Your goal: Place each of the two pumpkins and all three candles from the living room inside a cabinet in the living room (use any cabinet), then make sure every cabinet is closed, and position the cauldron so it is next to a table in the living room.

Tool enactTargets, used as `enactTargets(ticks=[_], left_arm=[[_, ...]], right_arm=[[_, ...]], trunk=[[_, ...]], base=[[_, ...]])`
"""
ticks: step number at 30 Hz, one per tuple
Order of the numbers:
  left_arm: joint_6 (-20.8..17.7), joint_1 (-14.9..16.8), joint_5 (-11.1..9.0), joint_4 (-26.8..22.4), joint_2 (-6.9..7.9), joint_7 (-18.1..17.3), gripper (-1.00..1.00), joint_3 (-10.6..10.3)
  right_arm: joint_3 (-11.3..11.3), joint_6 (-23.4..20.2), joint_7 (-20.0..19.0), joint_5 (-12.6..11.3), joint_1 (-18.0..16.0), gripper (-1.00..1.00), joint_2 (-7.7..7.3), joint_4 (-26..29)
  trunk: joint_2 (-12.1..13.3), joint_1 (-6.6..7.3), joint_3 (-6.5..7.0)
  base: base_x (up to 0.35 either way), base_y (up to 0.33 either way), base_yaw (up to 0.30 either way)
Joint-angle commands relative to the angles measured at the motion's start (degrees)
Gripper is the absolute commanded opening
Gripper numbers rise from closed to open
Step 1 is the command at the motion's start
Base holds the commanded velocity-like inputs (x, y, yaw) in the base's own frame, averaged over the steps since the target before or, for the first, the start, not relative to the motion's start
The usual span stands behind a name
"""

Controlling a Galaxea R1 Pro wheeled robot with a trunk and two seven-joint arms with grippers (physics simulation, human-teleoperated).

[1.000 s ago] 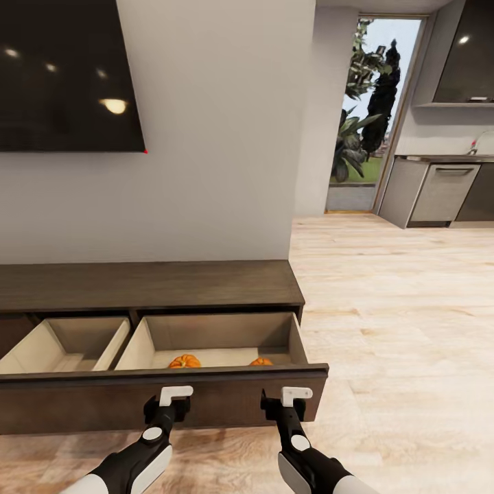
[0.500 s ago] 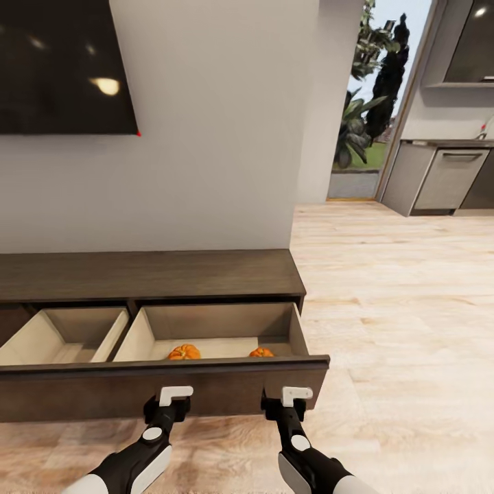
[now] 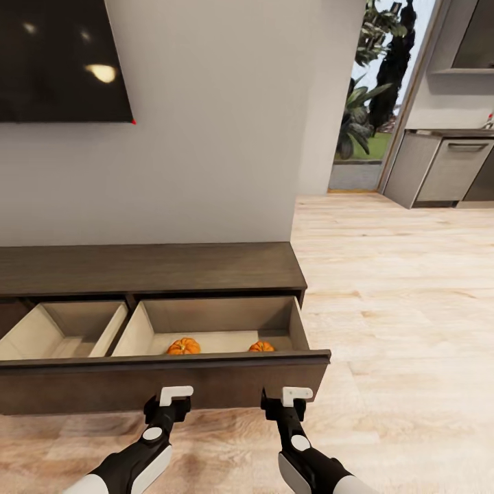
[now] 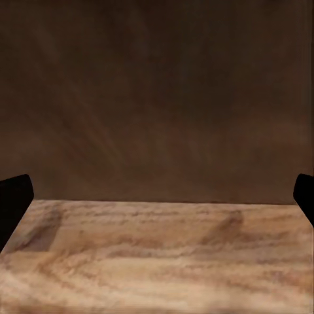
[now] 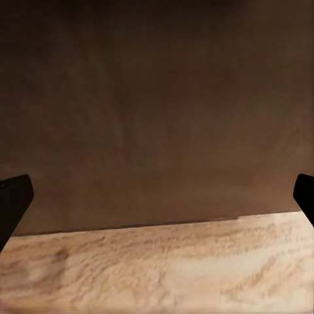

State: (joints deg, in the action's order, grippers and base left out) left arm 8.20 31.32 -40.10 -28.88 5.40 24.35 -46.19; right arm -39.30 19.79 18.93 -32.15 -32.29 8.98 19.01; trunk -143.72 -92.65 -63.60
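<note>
The long dark brown cabinet (image 3: 151, 269) stands against the wall with two drawers pulled out. Two small orange pumpkins (image 3: 184, 346) (image 3: 261, 347) lie in the right drawer (image 3: 216, 319), behind its front panel (image 3: 206, 385). The left drawer (image 3: 65, 329) shows only pale wood inside. My left gripper (image 3: 175, 399) and right gripper (image 3: 296, 401) hover low, just in front of that panel. In the wrist views the left gripper (image 4: 157, 196) and right gripper (image 5: 157, 196) are open, facing the dark drawer front above the floor. The candles, the cauldron and the table are out of view.
A black TV (image 3: 62, 62) hangs on the wall above the cabinet. Light wood floor (image 3: 398, 309) stretches to the right toward a glass door (image 3: 370, 103) with plants outside and grey kitchen units (image 3: 446, 178).
The whole picture has shifted up and spread outward, so the camera has moved. The cabinet looks slightly nearer. Both drawers stay open, the pumpkins lie as before, and both grippers keep their pose.
</note>
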Motion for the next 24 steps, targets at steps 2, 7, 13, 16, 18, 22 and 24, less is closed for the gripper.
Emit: enactTargets(ticks=[2, 7, 13, 16, 18, 22, 24], left_arm=[[0.3, 0.0, -0.6, 0.0, 0.08, 0.3, 1.00, -0.5], [0.3, 0.1, -0.6, 0.0, 0.05, 0.3, 1.00, -0.5], [0.3, 0.1, -0.6, 0.0, 0.05, 0.3, 1.00, -0.5], [0.3, 0.1, -0.6, 0.0, 0.05, 0.3, 1.00, -0.5], [0.2, 0.1, -0.6, 0.1, 0.05, 0.3, 1.00, -0.5], [0.2, 0.1, -0.6, 0.1, 0.05, 0.3, 1.00, -0.5], [0.3, 0.1, -0.6, 0.1, 0.05, 0.3, 1.00, -0.5]], right_arm=[[-0.5, 0.2, 0.3, -0.5, -0.1, 1.00, -0.02, 0.0], [-0.4, 0.2, 0.3, -0.5, -0.1, 1.00, -0.02, 0.0], [-0.4, 0.2, 0.3, -0.5, -0.1, 1.00, -0.02, 0.0], [-0.4, 0.2, 0.3, -0.5, -0.1, 1.00, -0.02, 0.0], [-0.4, 0.2, 0.3, -0.5, -0.1, 1.00, -0.02, 0.0], [-0.4, 0.2, 0.3, -0.5, -0.1, 1.00, -0.02, 0.0], [-0.3, 0.2, 0.3, -0.5, -0.1, 1.00, -0.02, 0.0]], trunk=[[0.0, 0.01, -0.05], [0.0, 0.01, -0.05], [0.0, 0.01, -0.05], [0.0, 0.01, -0.05], [0.0, 0.01, -0.05], [0.0, 0.01, -0.05], [0.0, 0.01, -0.05]], base=[[0.004, 0.000, 0.000], [0.106, 0.000, 0.000], [0.062, 0.000, 0.000], [0.130, 0.000, 0.000], [0.069, 0.000, 0.000], [0.042, 0.000, 0.000], [0.030, 0.000, 0.000]])
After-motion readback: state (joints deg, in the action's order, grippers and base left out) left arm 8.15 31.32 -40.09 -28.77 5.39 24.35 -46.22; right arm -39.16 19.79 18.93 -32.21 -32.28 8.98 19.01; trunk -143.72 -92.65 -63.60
